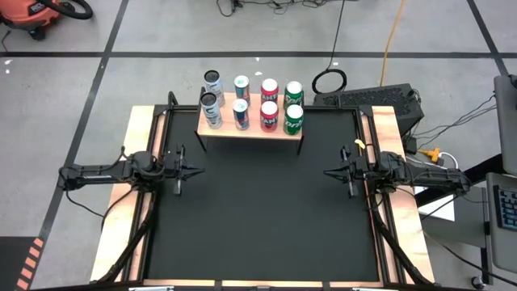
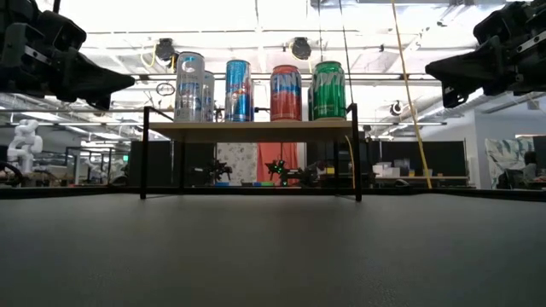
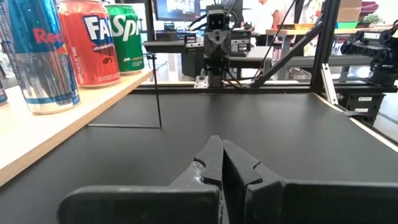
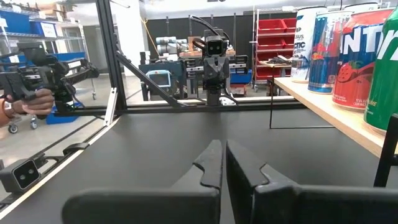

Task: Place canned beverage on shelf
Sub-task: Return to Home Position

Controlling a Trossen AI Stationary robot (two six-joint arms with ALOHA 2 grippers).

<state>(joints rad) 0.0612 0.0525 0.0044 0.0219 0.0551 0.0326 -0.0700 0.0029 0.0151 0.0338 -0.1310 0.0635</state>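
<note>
The shelf (image 1: 250, 129), a light-wood board on thin black legs, stands at the far middle of the black table. On it, upright on their bases, stand several cans in two rows: silver (image 2: 189, 87), blue (image 2: 239, 90), red (image 2: 286, 92) and green (image 2: 328, 89). My left gripper (image 1: 198, 170) hovers shut above the table's left side, pointing level toward the right. Above the right side my right gripper (image 1: 327, 172) hovers shut, facing left. Both are well short of the shelf and hold nothing.
Black frame rails (image 1: 159, 137) run along the table's left and right sides. The black mat (image 1: 258, 218) between the grippers and toward the near edge is open. Beyond the far edge lie cables and a black case (image 1: 367, 101).
</note>
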